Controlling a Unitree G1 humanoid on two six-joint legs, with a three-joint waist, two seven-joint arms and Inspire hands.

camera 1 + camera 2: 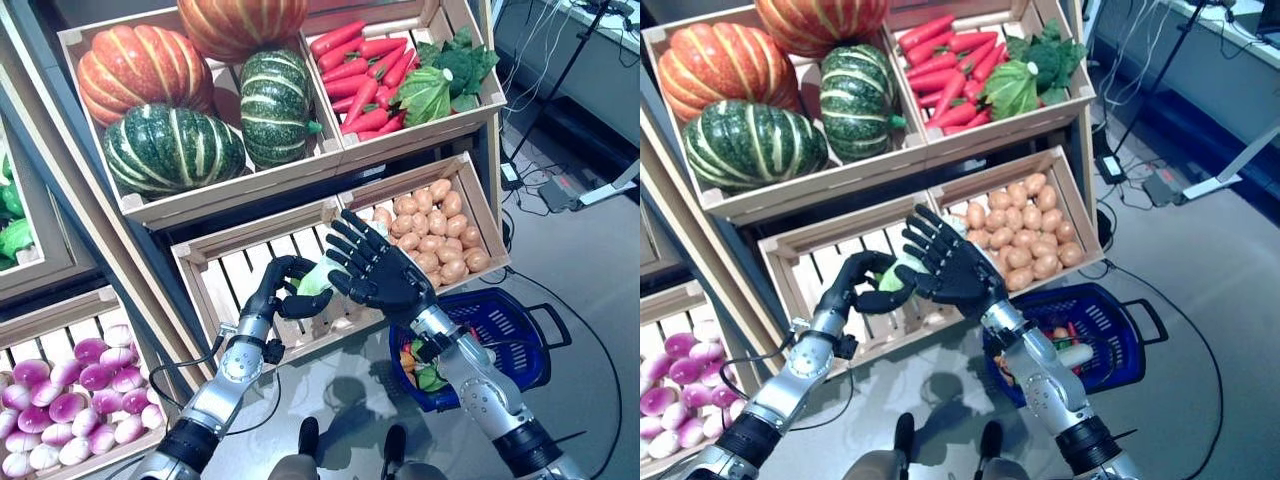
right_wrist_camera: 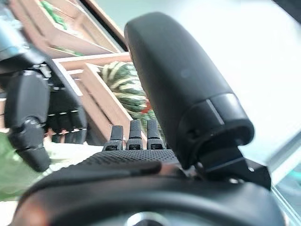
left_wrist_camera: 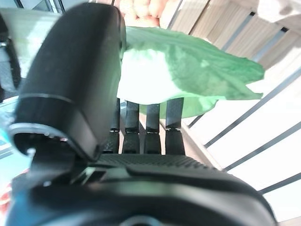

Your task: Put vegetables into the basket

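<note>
Left hand (image 1: 285, 290) has its fingers and thumb curled round a pale green leafy vegetable (image 1: 318, 278), held above the slatted crate (image 1: 235, 275). Right hand (image 1: 375, 268) I see spread wide beside it, fingers straight, palm just by the leaf, gripping nothing. Below my right forearm sits the blue basket (image 1: 510, 335) on the floor, some vegetables already inside. Potatoes (image 1: 435, 235) fill the neighbouring crate.

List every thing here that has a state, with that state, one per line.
Left hand: shut on the cabbage.
Cabbage: held above the slatted crate.
Right hand: open, fingers spread beside the cabbage.
Slatted crate: open-topped, nothing seen in it.
Basket: on the floor, vegetables inside.
Potato crate: full.
</note>
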